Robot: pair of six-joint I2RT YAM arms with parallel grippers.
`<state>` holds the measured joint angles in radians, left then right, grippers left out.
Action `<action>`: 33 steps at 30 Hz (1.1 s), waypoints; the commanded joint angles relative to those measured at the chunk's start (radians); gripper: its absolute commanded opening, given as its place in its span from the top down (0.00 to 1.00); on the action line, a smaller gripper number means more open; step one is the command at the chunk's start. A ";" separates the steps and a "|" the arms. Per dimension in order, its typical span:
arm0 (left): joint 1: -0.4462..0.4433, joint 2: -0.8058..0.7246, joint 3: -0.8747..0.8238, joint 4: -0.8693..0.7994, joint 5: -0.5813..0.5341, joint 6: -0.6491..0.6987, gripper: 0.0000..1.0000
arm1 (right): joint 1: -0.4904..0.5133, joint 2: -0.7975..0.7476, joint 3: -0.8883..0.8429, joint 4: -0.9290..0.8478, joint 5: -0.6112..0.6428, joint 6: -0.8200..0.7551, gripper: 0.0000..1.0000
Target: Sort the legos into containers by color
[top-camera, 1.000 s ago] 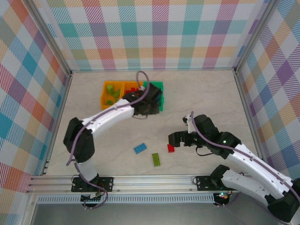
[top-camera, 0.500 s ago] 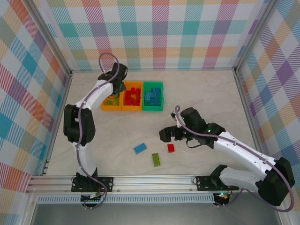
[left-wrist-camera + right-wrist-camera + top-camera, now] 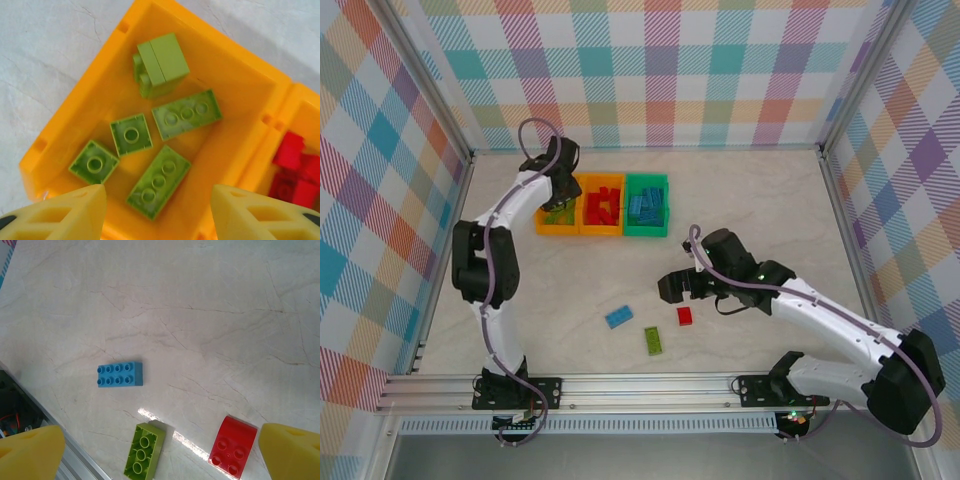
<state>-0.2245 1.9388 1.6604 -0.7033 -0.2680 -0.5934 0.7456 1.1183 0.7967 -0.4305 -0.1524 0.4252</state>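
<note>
Since a second ago, the left gripper has been swung from the green end of the bin row to the left orange plastic bin, and the right gripper has been shifted slightly left.

Sorting is judged mostly done:
- five lime green studded bricks are seen in the left orange plastic bin
- red bricks in the middle orange bin
- blue bricks in the green plastic bin

Three are left on the desk: a blue rectangular brick, a lime green rectangular brick and a small red brick.

The left arm is stretched far back, with the left gripper pointed down over the lime pile, fingers spread, nothing held. The right gripper is held wide open and empty, well above the desk, just beside the small red brick.
</note>
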 commanded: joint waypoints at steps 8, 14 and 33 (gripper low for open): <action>-0.041 -0.581 -0.296 -0.056 0.103 0.138 0.40 | 0.129 0.173 0.107 0.076 0.000 0.017 0.00; -0.044 -0.873 -0.489 -0.068 0.314 0.396 0.32 | 0.244 0.366 0.179 0.120 0.039 0.030 0.00; -0.044 -1.214 -0.766 -0.159 0.436 0.823 0.05 | 0.415 0.859 0.503 -0.088 0.363 0.123 0.09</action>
<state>-0.2607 0.7597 0.8986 -0.8631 0.1390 0.1478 1.1492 1.9491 1.2713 -0.4709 0.1867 0.5213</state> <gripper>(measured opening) 0.953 0.924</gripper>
